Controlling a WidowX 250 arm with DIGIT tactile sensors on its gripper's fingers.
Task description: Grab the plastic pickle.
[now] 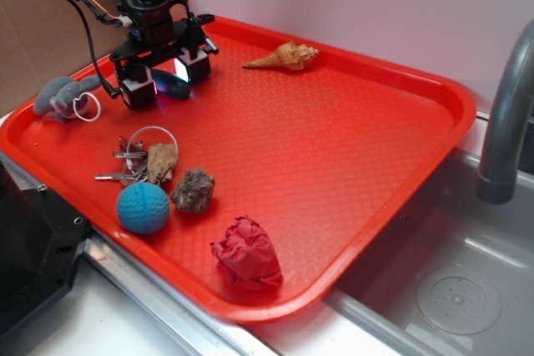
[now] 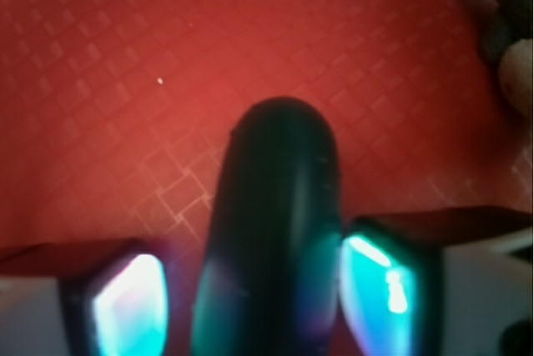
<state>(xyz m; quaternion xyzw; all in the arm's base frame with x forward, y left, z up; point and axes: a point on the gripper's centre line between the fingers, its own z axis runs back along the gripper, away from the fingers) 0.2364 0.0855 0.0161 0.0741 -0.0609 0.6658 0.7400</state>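
The plastic pickle (image 1: 173, 84) is a dark teal-green capsule lying on the red tray (image 1: 334, 147) near its far left corner. My gripper (image 1: 167, 77) is lowered over it with one finger on each side. In the wrist view the pickle (image 2: 275, 198) fills the centre and runs lengthwise between the two glowing pads (image 2: 129, 306). A strip of red tray shows between the left pad and the pickle; the right pad is very close to it. The jaws stand open around the pickle.
On the tray are a spiral seashell (image 1: 285, 57) at the back, a grey plush toy (image 1: 62, 96) at the left edge, keys on a ring (image 1: 133, 156), two rocks (image 1: 193, 190), a light-blue ball (image 1: 143, 207) and crumpled red paper (image 1: 247, 253). A sink and faucet (image 1: 505, 114) lie right.
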